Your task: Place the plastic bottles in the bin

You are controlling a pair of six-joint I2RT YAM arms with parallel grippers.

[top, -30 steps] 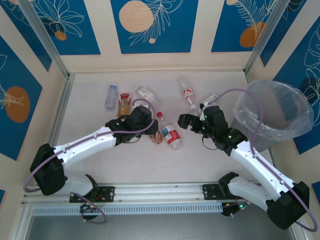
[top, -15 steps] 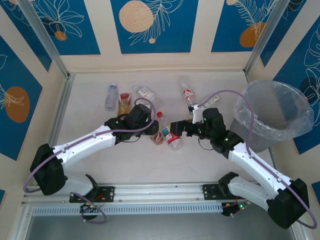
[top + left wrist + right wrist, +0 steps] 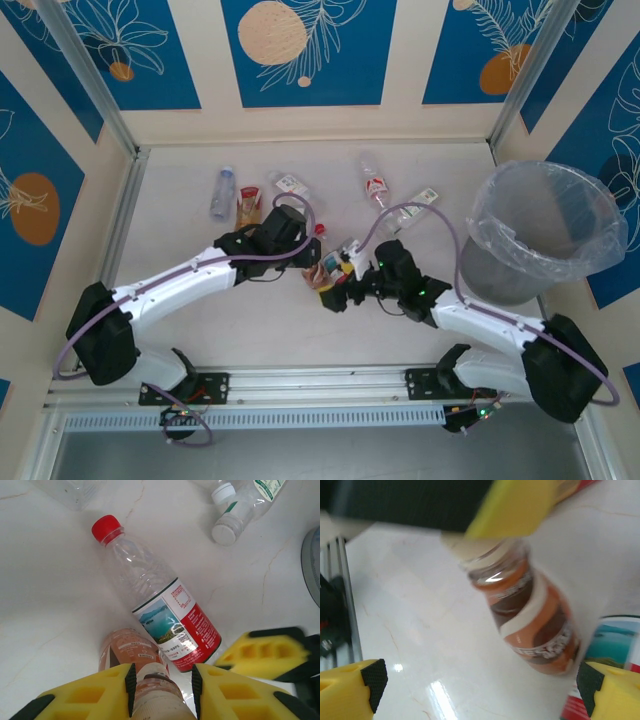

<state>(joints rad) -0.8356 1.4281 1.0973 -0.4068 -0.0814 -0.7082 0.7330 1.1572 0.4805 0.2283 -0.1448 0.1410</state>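
Over the last second my left gripper [image 3: 162, 682] has closed down; its yellow pads [image 3: 105, 692] now sit tight on either side of the neck of the orange-brown bottle [image 3: 131, 647], just below the cap, so I count that as a firm hold. The bottle itself hangs tilted, held up off the table [image 3: 170, 235].

The other change is on the right; that arm has swung away from the bin side and dropped in low at the middle of the table. The right gripper [image 3: 480, 690] now straddles the same orange-brown bottle with its jaws spread as wide as they go, and it holds nothing. The red-labelled water bottle [image 3: 165, 615] lies on the table, below the orange-brown one and that open gripper.

For the task, one bottle is secured but both arms are crowded on one spot; I judge the right arm should take that bottle over from the left gripper. The bin [image 3: 478, 213] stands well apart at the right edge; through the crinkled liner I cannot tell what it holds. Several loose bottles [image 3: 222, 192] lie scattered along the far side, so most of the work remains.
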